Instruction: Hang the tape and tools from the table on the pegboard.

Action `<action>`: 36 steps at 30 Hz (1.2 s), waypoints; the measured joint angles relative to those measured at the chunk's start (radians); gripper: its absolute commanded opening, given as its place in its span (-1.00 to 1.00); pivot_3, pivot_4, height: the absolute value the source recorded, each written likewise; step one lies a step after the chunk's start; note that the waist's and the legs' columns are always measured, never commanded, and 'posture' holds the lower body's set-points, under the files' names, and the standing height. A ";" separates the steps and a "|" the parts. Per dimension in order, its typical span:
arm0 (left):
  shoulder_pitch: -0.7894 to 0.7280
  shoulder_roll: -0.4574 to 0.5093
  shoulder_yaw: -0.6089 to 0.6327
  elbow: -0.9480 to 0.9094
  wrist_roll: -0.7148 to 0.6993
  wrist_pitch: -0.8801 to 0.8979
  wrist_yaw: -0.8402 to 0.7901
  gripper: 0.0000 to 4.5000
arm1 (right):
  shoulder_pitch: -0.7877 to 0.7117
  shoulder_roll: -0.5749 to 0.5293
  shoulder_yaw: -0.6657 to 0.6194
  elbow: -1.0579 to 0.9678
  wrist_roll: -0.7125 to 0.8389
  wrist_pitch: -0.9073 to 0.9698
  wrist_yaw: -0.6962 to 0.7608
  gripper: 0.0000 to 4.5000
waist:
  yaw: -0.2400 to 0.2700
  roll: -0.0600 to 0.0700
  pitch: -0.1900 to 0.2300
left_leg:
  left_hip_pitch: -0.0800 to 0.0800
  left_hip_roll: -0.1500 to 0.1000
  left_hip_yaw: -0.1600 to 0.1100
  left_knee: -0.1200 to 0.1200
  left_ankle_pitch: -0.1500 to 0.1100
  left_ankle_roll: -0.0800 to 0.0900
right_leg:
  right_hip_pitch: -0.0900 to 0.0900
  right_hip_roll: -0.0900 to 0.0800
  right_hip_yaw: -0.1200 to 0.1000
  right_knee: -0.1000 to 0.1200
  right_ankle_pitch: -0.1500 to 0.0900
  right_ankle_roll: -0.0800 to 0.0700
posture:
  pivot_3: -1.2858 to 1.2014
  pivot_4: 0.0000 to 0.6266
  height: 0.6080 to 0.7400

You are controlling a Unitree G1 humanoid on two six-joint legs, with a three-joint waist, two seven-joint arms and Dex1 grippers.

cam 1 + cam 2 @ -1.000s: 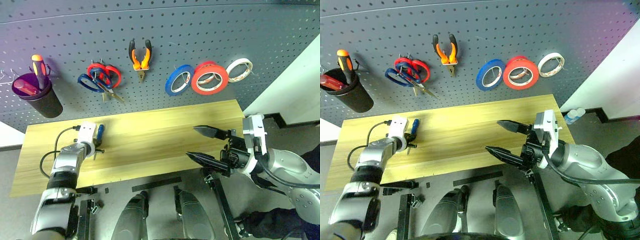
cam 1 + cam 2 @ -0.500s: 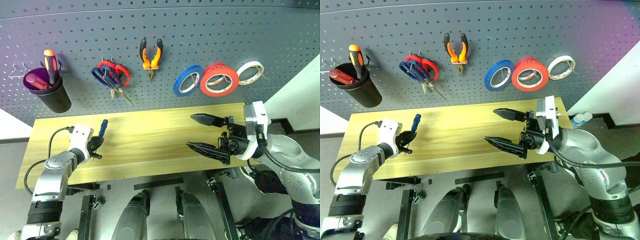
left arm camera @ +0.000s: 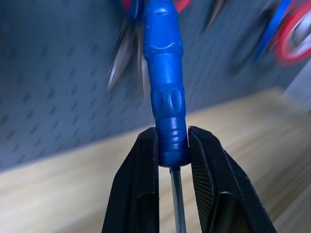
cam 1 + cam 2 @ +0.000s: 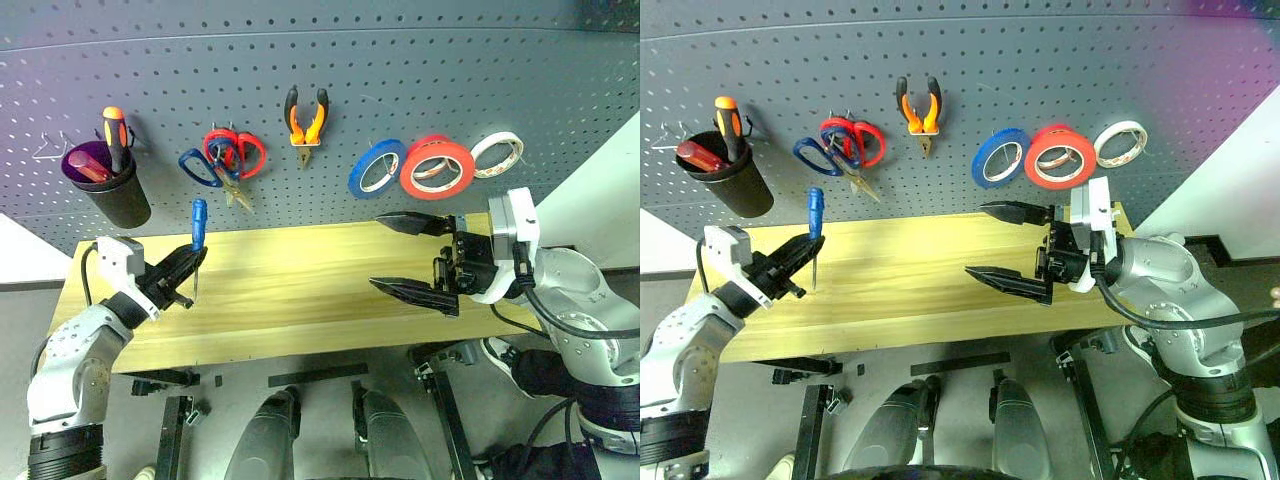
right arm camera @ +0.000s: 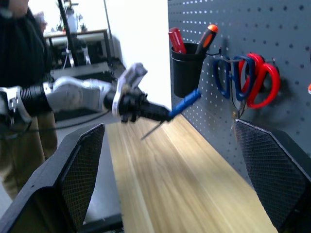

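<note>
My left gripper [image 4: 188,268] is shut on the blue-handled screwdriver [image 4: 199,222], gripping the base of its handle [image 3: 165,87]. It holds the tool upright above the left part of the wooden table [image 4: 300,290], tip down. My right gripper [image 4: 402,256] stands wide open and empty over the table's right part, its fingers [image 5: 77,174] far apart. On the pegboard [image 4: 400,80] hang the red tape [image 4: 409,176], the orange-handled pliers [image 4: 305,138] and the dark blue-handled scissors [image 4: 215,172].
A black cup [image 4: 112,195] with an orange and a red screwdriver hangs at the board's left. Red-handled scissors [image 4: 243,152] overlap the blue ones. A blue roll [image 4: 357,178] and a white roll [image 4: 498,152] flank the red tape. A person [image 5: 19,29] stands beyond the table's left end.
My left gripper has lifted the screwdriver off the table and turned it from tilted to more upright. The right gripper has stayed open, almost in place. The camera view has shifted.
</note>
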 measured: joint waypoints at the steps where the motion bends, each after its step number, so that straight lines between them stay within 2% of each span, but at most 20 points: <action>1: -0.018 0.001 0.015 -0.018 -0.032 0.011 0.002 -0.76 | -0.001 0.000 0.007 0.002 -0.015 -0.007 0.009 1.00 | 0.001 0.000 -0.004 | 0.000 0.000 0.000 0.000 0.000 0.000 | 0.000 0.000 0.000 0.000 0.000 0.000 | 0.05 -0.59 1.00; 7: -0.114 0.029 0.058 -0.100 -0.179 0.047 0.039 -0.76 | -0.007 0.000 0.034 0.035 -0.061 -0.035 0.044 1.00 | 0.014 0.001 -0.023 | 0.006 0.000 0.000 0.000 0.000 -0.001 | 0.005 0.002 0.000 0.000 0.001 -0.001 | 0.05 -0.63 1.00; 13: -0.281 0.056 0.092 -0.100 -0.220 0.033 0.111 -0.76 | -0.041 0.023 0.047 0.045 -0.089 -0.065 0.042 1.00 | 0.018 0.001 -0.033 | 0.007 0.001 0.000 0.001 0.002 -0.003 | 0.006 0.005 0.001 0.001 0.002 -0.002 | 0.05 -0.65 1.00; 22: -0.491 0.103 0.100 0.055 -0.129 -0.123 0.138 -0.76 | -0.038 0.051 0.114 0.060 -0.171 -0.123 0.046 1.00 | 0.016 0.000 -0.045 | 0.009 0.002 0.001 0.001 0.004 -0.007 | 0.007 0.007 0.002 0.002 0.003 -0.002 | 0.05 -0.69 1.00; 36: -0.546 0.196 0.143 0.316 0.012 -0.325 0.126 -0.76 | -0.001 0.060 0.119 0.061 -0.184 -0.133 0.053 1.00 | 0.016 -0.001 -0.052 | 0.011 0.002 0.001 0.001 0.004 -0.006 | 0.008 0.007 0.002 0.004 0.004 -0.002 | 0.04 -0.69 1.00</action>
